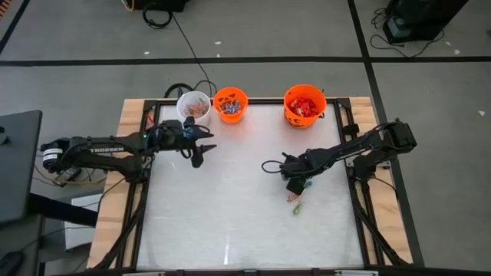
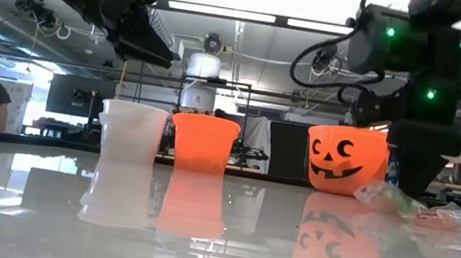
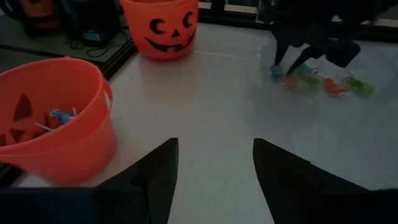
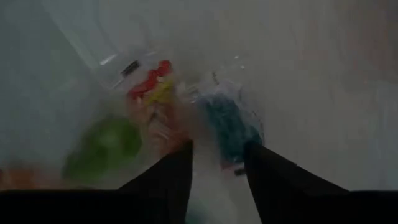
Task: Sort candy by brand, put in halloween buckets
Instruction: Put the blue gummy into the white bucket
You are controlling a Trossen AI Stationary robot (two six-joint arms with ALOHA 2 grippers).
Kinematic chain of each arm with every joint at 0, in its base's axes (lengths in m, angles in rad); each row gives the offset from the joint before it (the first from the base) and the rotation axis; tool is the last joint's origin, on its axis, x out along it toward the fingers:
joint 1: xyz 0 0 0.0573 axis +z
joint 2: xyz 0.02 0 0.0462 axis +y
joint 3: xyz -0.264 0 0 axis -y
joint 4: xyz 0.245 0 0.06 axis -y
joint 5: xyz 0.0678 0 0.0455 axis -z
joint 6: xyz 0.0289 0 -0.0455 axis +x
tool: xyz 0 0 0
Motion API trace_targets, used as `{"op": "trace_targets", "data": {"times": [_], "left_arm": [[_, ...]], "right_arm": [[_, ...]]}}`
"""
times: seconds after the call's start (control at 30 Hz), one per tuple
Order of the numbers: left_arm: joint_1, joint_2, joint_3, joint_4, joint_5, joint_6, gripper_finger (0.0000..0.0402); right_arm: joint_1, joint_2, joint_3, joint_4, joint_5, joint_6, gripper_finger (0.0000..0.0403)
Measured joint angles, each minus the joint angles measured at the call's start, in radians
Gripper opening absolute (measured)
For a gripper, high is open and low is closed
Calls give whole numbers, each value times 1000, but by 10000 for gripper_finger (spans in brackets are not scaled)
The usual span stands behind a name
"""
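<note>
Looking top-down: right end effector (image 1: 294, 184) sits over the loose candies (image 1: 296, 205) on the desk (image 1: 230, 222), far nearer than the left end effector (image 1: 201, 146), parked fingers apart by the white bucket (image 1: 193, 106). Low view: wrappers (image 2: 438, 210) lie beside the larger orange bucket (image 2: 345, 160). Right wrist: fingers part-open, empty, blue piece (image 4: 227, 127) just ahead between them.
</note>
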Motion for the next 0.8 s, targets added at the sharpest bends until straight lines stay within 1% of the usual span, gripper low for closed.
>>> {"op": "trace_targets", "data": {"times": [0.13, 0.3, 0.33, 0.47, 0.57, 0.67, 0.8], "left_arm": [[0, 0, 0, 0, -1, -4, 214], [0, 0, 0, 0, -2, -11, 214], [0, 0, 0, 0, -2, -14, 214], [0, 0, 0, 1, -2, -29, 214], [0, 0, 0, 1, -2, -29, 214], [0, 1, 0, 21, -2, -29, 214], [0, 1, 0, 48, 0, -28, 214]], "right_arm": [[-31, -1, -45, 54, 2, -25, 117], [-34, -13, -49, 77, 23, -58, 24], [-34, -17, -43, 79, 31, -60, 14], [-13, -42, 1, 95, 111, -58, 14], [2, -54, 34, 140, 181, -86, 7], [10, -71, 54, 280, 244, -150, 6], [7, -62, 55, 561, 241, -289, 4]]}}
